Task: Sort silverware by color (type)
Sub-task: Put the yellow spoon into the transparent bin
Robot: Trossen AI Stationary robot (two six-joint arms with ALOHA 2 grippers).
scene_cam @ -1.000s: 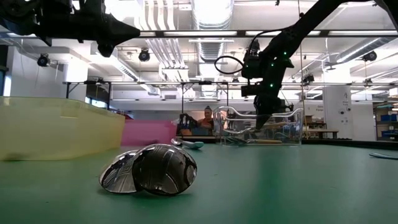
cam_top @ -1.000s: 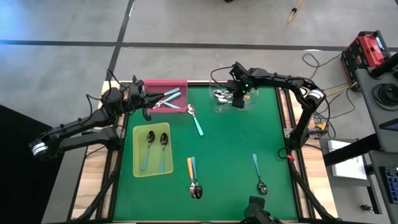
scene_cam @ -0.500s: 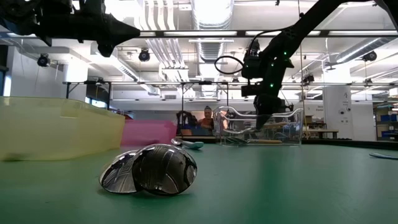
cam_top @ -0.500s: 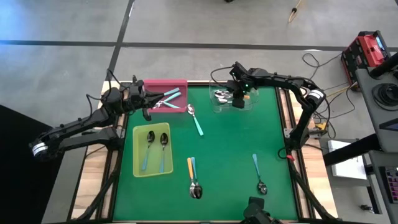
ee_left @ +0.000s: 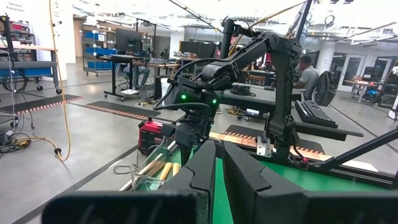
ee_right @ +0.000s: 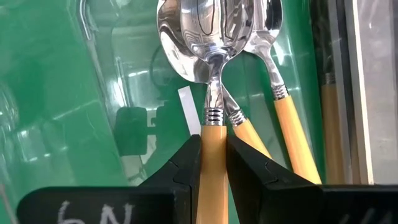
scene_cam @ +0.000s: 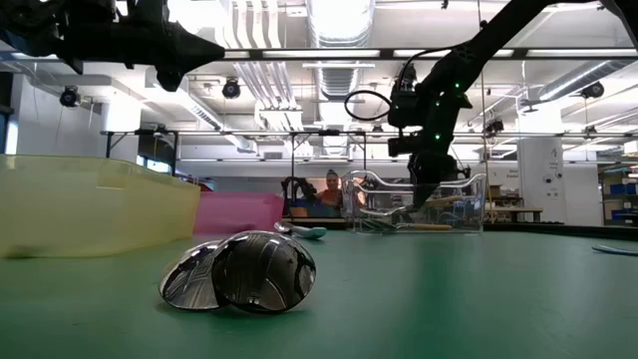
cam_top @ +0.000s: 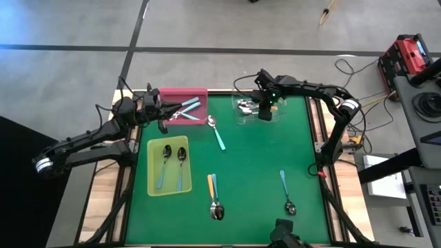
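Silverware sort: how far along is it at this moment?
Well past halfway, apparently. Done: teal spoons lie in the pink tray, two light-blue ones in the yellow-green tray, orange ones in the clear tray. In hand: the right hand grips an orange-handled spoon inside the clear tray. Left: a teal spoon near the pink tray, an orange and light-blue pair, and a light-blue spoon. The left hand waits beside the pink tray.
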